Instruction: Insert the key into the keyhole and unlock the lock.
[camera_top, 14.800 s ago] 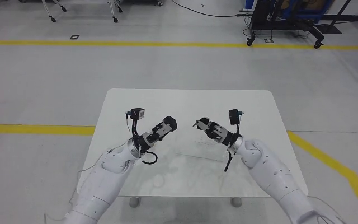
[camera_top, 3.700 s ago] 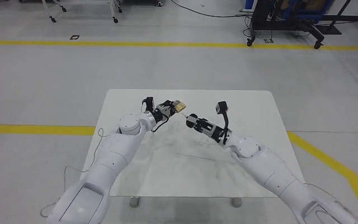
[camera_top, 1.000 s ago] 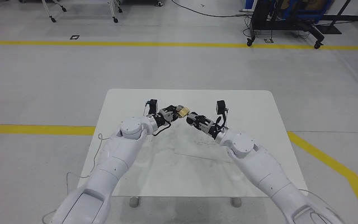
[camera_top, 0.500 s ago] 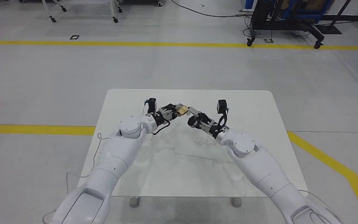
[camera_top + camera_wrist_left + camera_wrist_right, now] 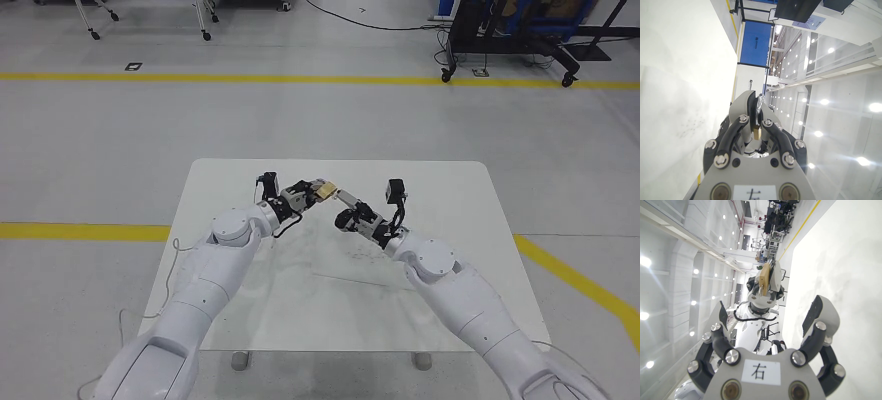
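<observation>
Key (image 5: 760, 291) now seemingly inside brass lock (image 5: 764, 276)

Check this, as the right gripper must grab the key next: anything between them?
Nothing visible. The open right gripper faces the key sticking out of the lock, which the left gripper holds; only open air lies between.

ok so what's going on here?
The left gripper is shut on the brass padlock, holding it above the white table. The key sticks out of the padlock's body. The right gripper faces it, fingers open and empty, not touching the key. Whether the shackle has released cannot be told.
</observation>
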